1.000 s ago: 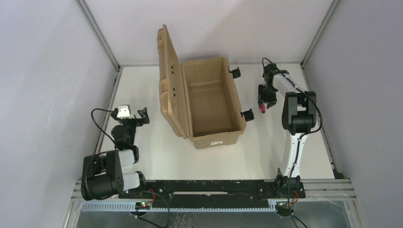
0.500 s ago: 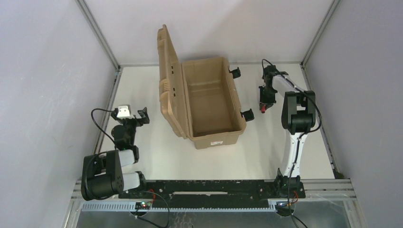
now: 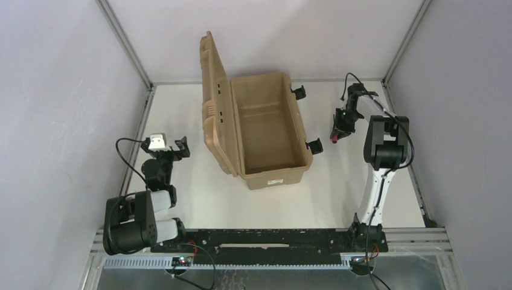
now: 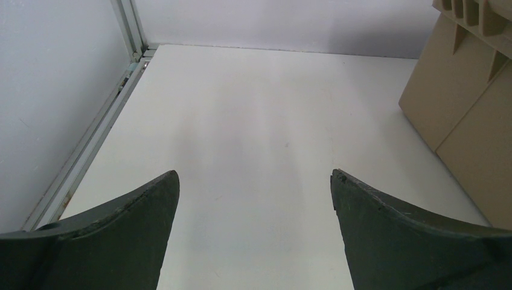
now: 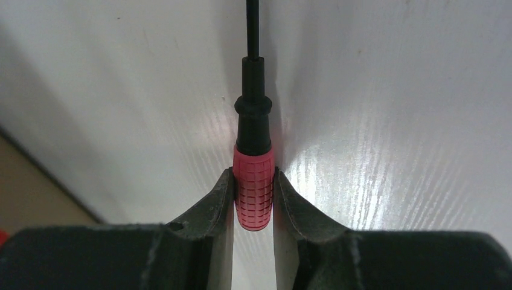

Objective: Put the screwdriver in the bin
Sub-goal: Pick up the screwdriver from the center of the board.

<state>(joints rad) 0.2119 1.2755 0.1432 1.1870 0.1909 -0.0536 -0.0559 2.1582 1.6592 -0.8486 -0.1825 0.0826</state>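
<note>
The tan bin (image 3: 265, 130) stands open at the table's middle, its ribbed lid (image 3: 212, 109) upright on the left side. My right gripper (image 3: 336, 134) is low over the table to the right of the bin and is shut on the screwdriver's red handle (image 5: 253, 187). Its black shaft (image 5: 252, 36) points away from the fingers. In the top view only a red speck of the screwdriver (image 3: 335, 139) shows below the gripper. My left gripper (image 3: 166, 151) is open and empty at the left, its fingers (image 4: 139, 229) spread over bare table.
Black latches (image 3: 314, 145) stick out from the bin's right wall, close to my right gripper. A corner of the bin's lid (image 4: 465, 90) shows at the right of the left wrist view. Grey walls and metal rails (image 3: 136, 136) bound the table.
My right arm's wrist has swung to the right and the gripper now tilts down toward the table beside the bin. The left arm has not moved.
</note>
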